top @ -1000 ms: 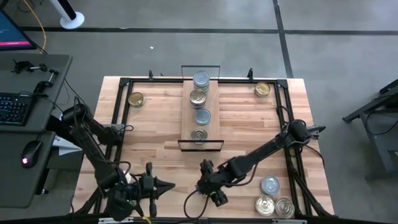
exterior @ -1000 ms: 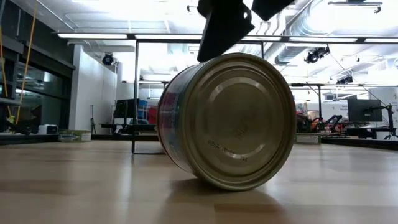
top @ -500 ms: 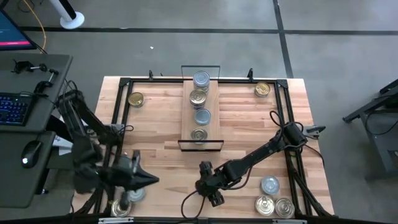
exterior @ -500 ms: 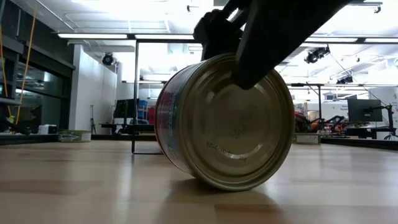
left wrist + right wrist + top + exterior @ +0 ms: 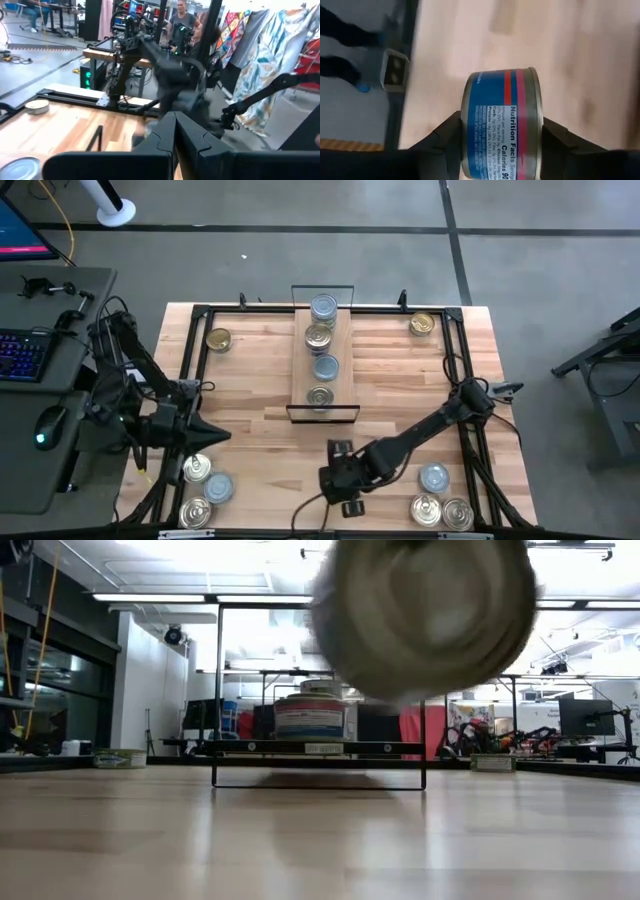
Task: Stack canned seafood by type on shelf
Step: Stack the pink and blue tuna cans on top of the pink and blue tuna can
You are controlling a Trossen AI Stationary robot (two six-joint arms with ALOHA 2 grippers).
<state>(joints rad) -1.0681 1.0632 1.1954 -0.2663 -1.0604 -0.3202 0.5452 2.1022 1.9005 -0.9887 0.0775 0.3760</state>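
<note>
My right gripper (image 5: 343, 485) is near the table's front edge, at the middle, shut on a tin of canned seafood with a blue and red label (image 5: 500, 125). In the low view that tin (image 5: 425, 615) is blurred and up off the wood. The shelf (image 5: 340, 385), a light plank with black wire ends, lies at the far middle with several tins in a row on it (image 5: 318, 337). My left gripper (image 5: 215, 435) is shut and empty, raised over the near-left part of the table and pointing level. My right gripper pinches the tin between its two fingers, one on each flat end (image 5: 536, 125), so the labelled wall faces the wrist camera. The fingers (image 5: 455, 137) slant down from above. The tin is turned on its edge and lifted clear of the table.
Three loose tins (image 5: 197, 468) lie at the near-left corner and three more (image 5: 433, 477) at the near-right. Single gold-topped tins sit far left (image 5: 218, 339) and far right (image 5: 422, 324). A black frame (image 5: 200, 310) runs round the tabletop. People stand in the room beyond.
My right gripper has shut on the tin that stood tilted on its edge and lifted it clear of the table. My left gripper has risen and drawn back toward the table's left edge, still shut, uncovering the tins at the near-left corner.
</note>
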